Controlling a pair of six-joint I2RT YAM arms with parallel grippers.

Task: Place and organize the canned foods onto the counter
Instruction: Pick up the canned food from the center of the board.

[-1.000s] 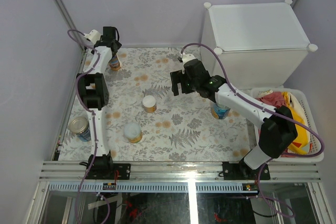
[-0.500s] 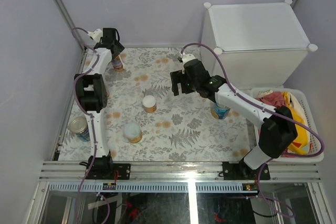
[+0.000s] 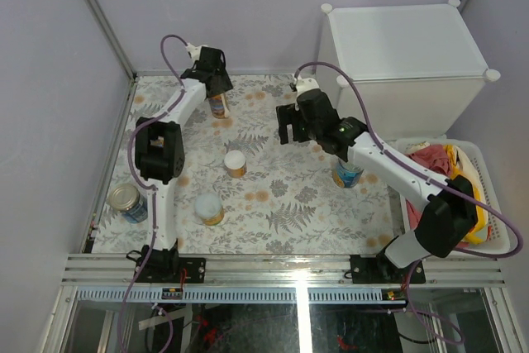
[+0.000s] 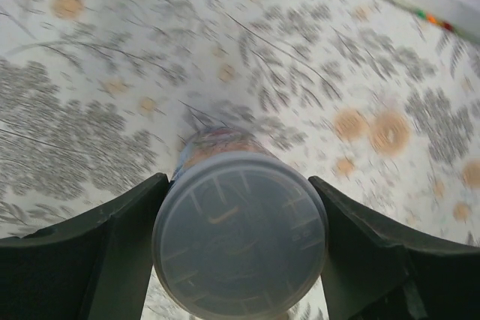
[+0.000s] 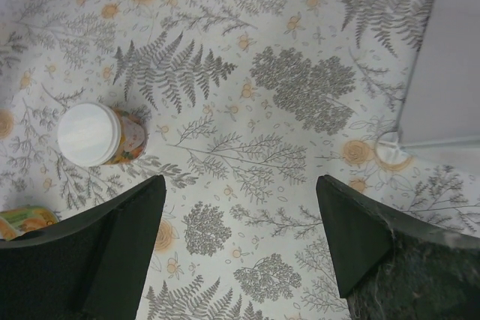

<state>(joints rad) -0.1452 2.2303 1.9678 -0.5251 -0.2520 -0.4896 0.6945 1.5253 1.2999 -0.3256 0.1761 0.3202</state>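
1. The table (image 3: 281, 204), covered in a fern-and-flower cloth, fills the middle of the scene and carries the cans.
2. The white cabinet (image 3: 405, 43) stands at the far right, just beside the table's far-right corner, with round knobs at its top corners.
3. A white slatted basket (image 3: 488, 247) holding red and yellow cloth (image 3: 459, 163) sits at the right edge, in front of the cabinet.
4. The left arm (image 3: 157, 150) reaches up the left side to the far edge. The right arm (image 3: 388, 167) stretches from its base toward the far middle.
5. The left hand (image 3: 215, 88) grips the tall can (image 4: 240, 252), one finger on each side of its clear lid. The can looks tilted, and whether its base touches the cloth cannot be told.
6. The right hand (image 5: 240, 237) hovers over bare cloth near the cabinet's foot, its fingers spread wide with nothing between them.
7. A blue-labelled can (image 3: 345, 175) stands under the right arm.
8. A metal-topped tin (image 3: 126, 202) stands at the near left edge.
9. A pale-lidded can (image 3: 208, 208) stands near it, to its right.
10. A white-lidded orange can (image 5: 94, 134) stands mid-table.
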